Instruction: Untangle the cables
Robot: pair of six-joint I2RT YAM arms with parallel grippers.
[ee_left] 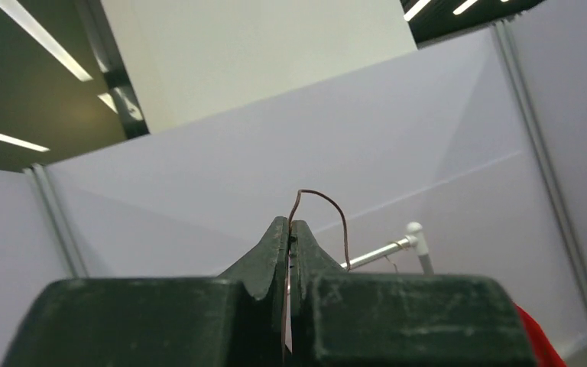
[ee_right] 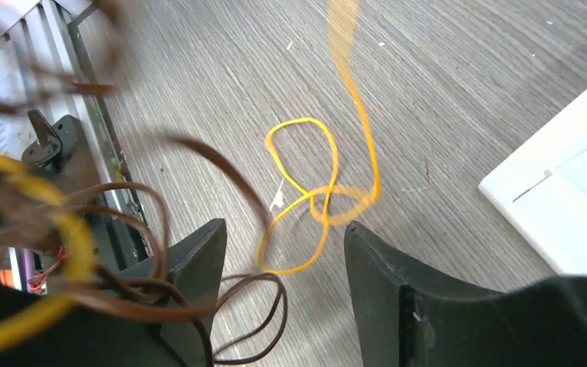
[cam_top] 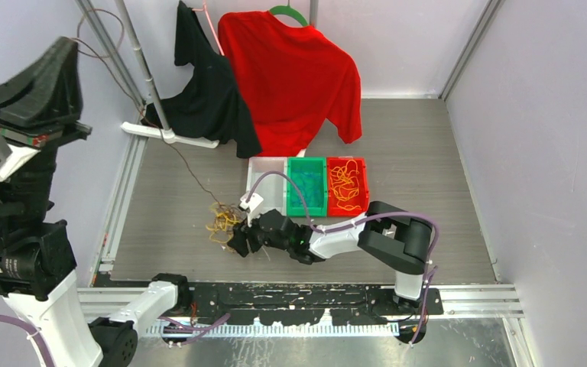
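Observation:
A tangle of orange-yellow and dark brown cables (cam_top: 220,222) lies on the grey table left of the bins. My left gripper (cam_top: 69,47) is raised high at the far left. It is shut on a thin dark brown cable (cam_top: 170,145) that runs down to the tangle. In the left wrist view the cable (ee_left: 335,208) loops out above the closed gripper (ee_left: 289,225). My right gripper (cam_top: 238,243) is low at the tangle. It is open (ee_right: 283,229), with a yellow cable loop (ee_right: 306,191) and a brown loop (ee_right: 256,321) lying between and below its fingers. Blue cables show in the green bin.
A white bin (cam_top: 267,164), a green bin (cam_top: 307,162) and a red bin (cam_top: 349,161) holding orange cables stand in a row behind the right gripper. A red shirt (cam_top: 290,76) and a black garment (cam_top: 206,92) hang on a rack (cam_top: 153,92) at the back.

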